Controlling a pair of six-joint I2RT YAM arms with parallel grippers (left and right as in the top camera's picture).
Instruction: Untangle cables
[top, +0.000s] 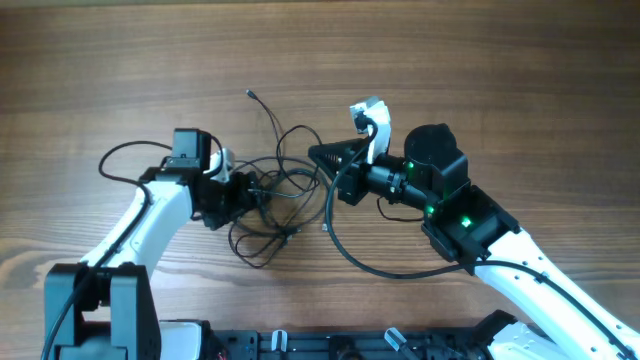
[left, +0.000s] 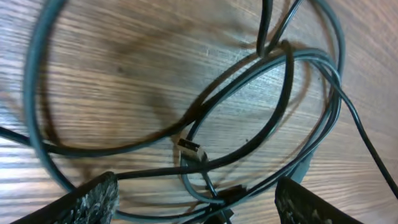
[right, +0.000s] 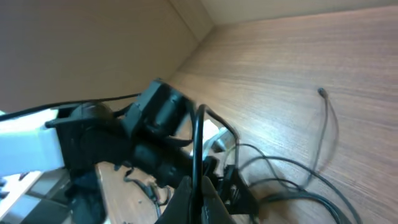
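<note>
Cables are lying in a loose tangle on the wooden surface, between the two arms. Left end effector is sitting low at the tangle's left side, fingers spread, with several strands and a small plug lying between them. Right end effector is pressing together, pinching one strand at the tangle's right edge. One free end is trailing off toward the far side.

Thin black cables, sheathed in smooth, faintly glossy plastic, lie on a matt, grained wooden table; one plug shows bright metal.
</note>
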